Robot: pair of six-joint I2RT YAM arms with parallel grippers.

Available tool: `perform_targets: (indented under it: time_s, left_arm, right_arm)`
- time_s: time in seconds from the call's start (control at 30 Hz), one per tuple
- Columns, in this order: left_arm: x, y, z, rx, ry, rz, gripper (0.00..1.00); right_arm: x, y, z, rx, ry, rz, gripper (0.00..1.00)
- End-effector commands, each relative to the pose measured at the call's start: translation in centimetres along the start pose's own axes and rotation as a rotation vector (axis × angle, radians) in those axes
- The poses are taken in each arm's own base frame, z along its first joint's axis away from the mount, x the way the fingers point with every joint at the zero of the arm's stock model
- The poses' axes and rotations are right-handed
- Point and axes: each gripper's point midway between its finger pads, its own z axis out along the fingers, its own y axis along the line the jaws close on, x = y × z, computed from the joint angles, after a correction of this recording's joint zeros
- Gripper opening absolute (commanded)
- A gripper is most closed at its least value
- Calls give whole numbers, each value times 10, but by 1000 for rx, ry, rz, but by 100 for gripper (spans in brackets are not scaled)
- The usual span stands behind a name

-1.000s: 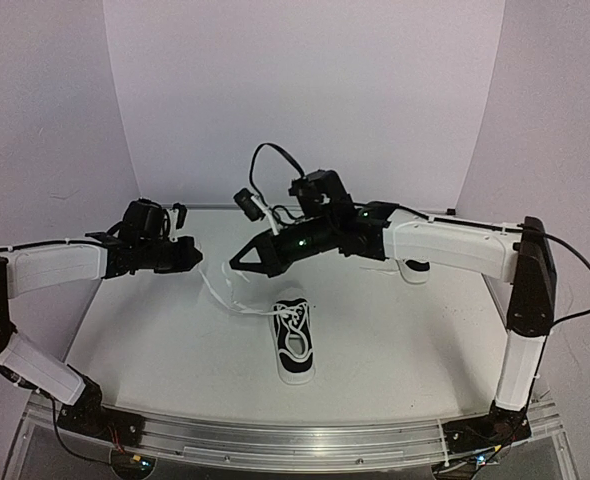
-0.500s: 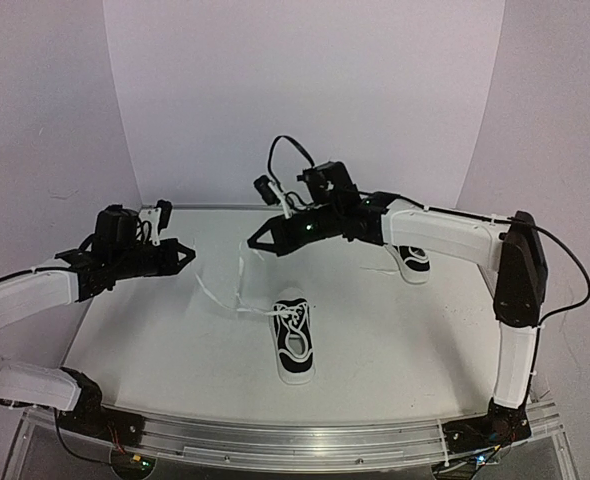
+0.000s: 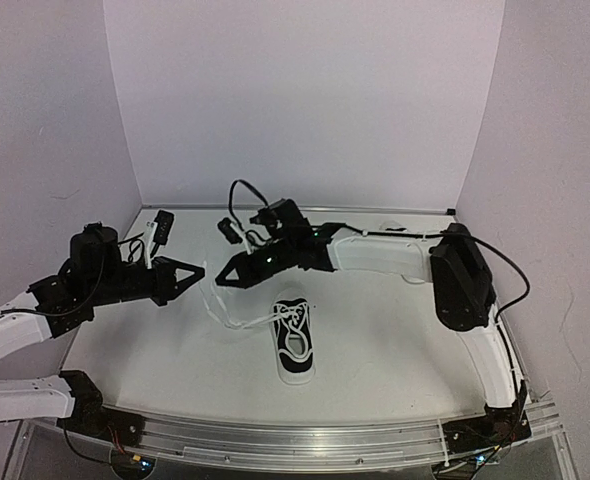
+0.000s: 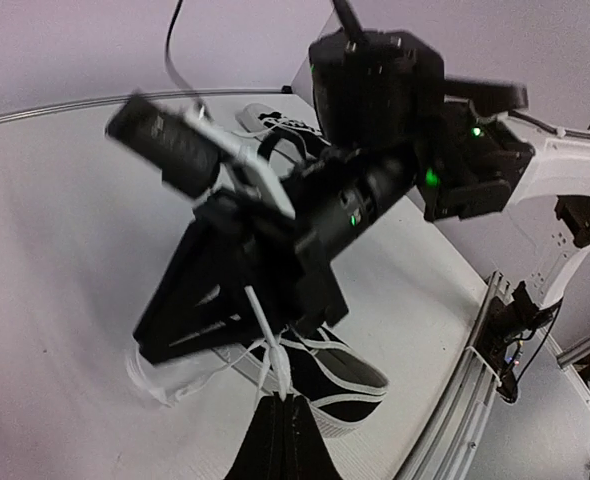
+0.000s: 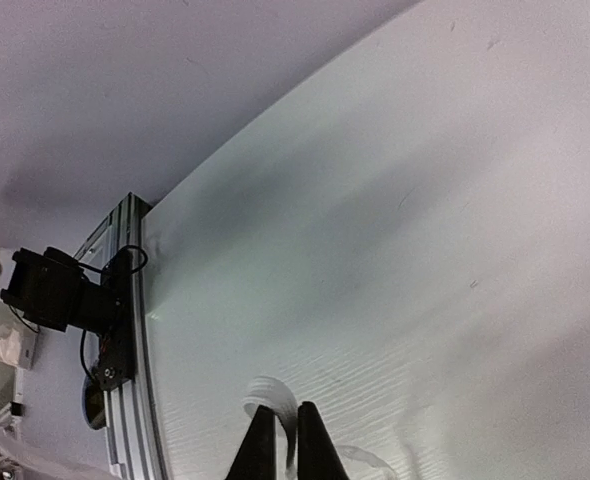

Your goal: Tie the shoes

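Observation:
One black sneaker (image 3: 294,343) with a white sole lies mid-table, toe toward the back. Its white laces (image 3: 237,322) trail left to both grippers. My left gripper (image 3: 195,271) is shut on a lace end (image 4: 275,375) just above the shoe (image 4: 347,378) in the left wrist view. My right gripper (image 3: 220,283) sits close to the left one, tip to tip. Its fingers (image 5: 310,445) are shut on a loop of white lace (image 5: 275,397) just above the table. The second sneaker (image 4: 271,124) shows behind the right arm in the left wrist view; in the top view the arm hides it.
The right arm (image 3: 385,257) stretches across the back of the table from the right. The aluminium front rail (image 3: 295,435) runs along the near edge. Purple walls close in the back and both sides.
My right gripper has swung left and lower, up to the left gripper. My left arm has drawn back toward the near left. The lace in my right gripper now stretches farther left.

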Motion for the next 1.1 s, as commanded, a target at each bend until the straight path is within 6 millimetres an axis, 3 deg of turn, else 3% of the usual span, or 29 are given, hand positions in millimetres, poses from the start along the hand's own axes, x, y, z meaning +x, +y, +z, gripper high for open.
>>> perform_targets:
  time_s: [0.0,0.1,0.17,0.3,0.47,0.6,0.7,0.83,0.97,1.07]
  left_arm:
    - [-2,13,-7,-96,1,-9,0]
    - [10,26,-3,-152,45,-35,0]
    - [20,34,2,-175,80,-47,0]
    - [29,42,13,-194,129,-47,0]
    - [28,51,27,-215,152,43,0]
    - [52,40,50,-88,277,75,0]
    - [65,0,56,129,301,72,0]
    - [62,-36,42,234,249,136,0]
    - [52,-33,32,166,198,160,0]
    - [47,-18,30,67,181,156,0]
  right_arm:
    - [0,25,7,-82,18,6,39]
    - [-2,23,-5,-45,10,-11,59]
    - [-8,19,-18,-23,-5,-10,62]
    - [-24,-2,-51,32,-45,18,62]
    - [-15,-32,-76,131,7,10,55]
    - [4,-51,-80,231,102,-25,50]
    - [15,-58,-77,249,156,-42,45]
    - [29,-59,-70,228,220,-84,39]
    - [44,-55,-56,215,289,-130,35]
    - [55,-58,-47,223,334,-151,34]
